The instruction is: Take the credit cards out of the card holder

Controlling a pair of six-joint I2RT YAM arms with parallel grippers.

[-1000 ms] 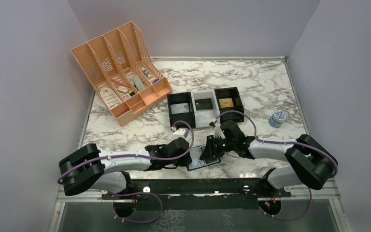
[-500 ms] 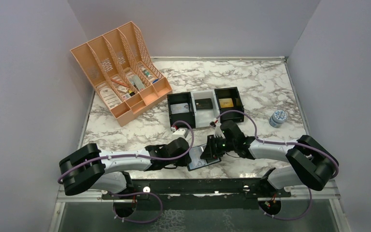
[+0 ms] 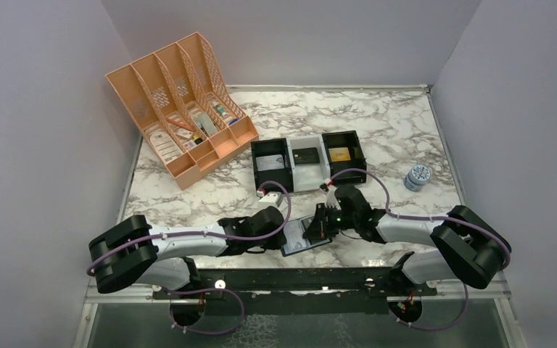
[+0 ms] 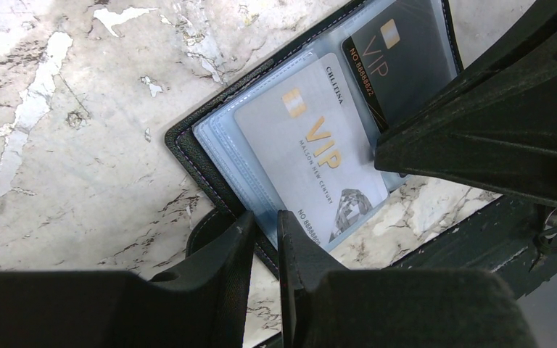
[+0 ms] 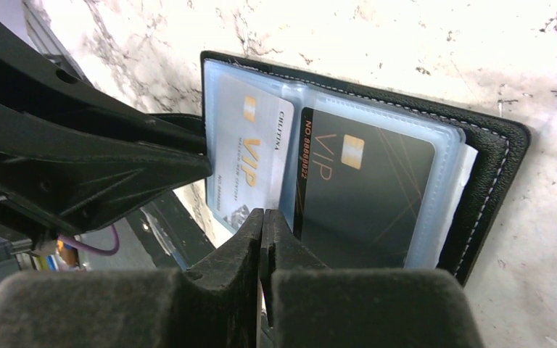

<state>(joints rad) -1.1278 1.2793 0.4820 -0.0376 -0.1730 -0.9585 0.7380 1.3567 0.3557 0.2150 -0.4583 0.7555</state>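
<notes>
The card holder point(image 3: 306, 240) lies open on the marble near the front edge. Its black leather rim point(image 4: 188, 141) frames clear blue-grey sleeves. A silver VIP credit card point(image 4: 312, 145) sits in one sleeve and a black VIP credit card point(image 4: 402, 51) in the other. Both also show in the right wrist view, silver point(image 5: 246, 156) and black point(image 5: 366, 188). My left gripper point(image 4: 265, 226) is shut on the holder's left rim. My right gripper point(image 5: 262, 216) is shut, its tips at the sleeve edge between the two cards. I cannot tell if it pinches anything.
A black-and-white three-compartment tray point(image 3: 308, 176) with cards in it stands behind the arms. A peach file organizer point(image 3: 178, 109) is at the back left. A small round jar point(image 3: 418, 177) is at the right. The table's front edge and black rail point(image 3: 297, 279) lie just below the holder.
My right arm has shifted slightly to the right and nearer. The card holder and my left arm have stayed put.
</notes>
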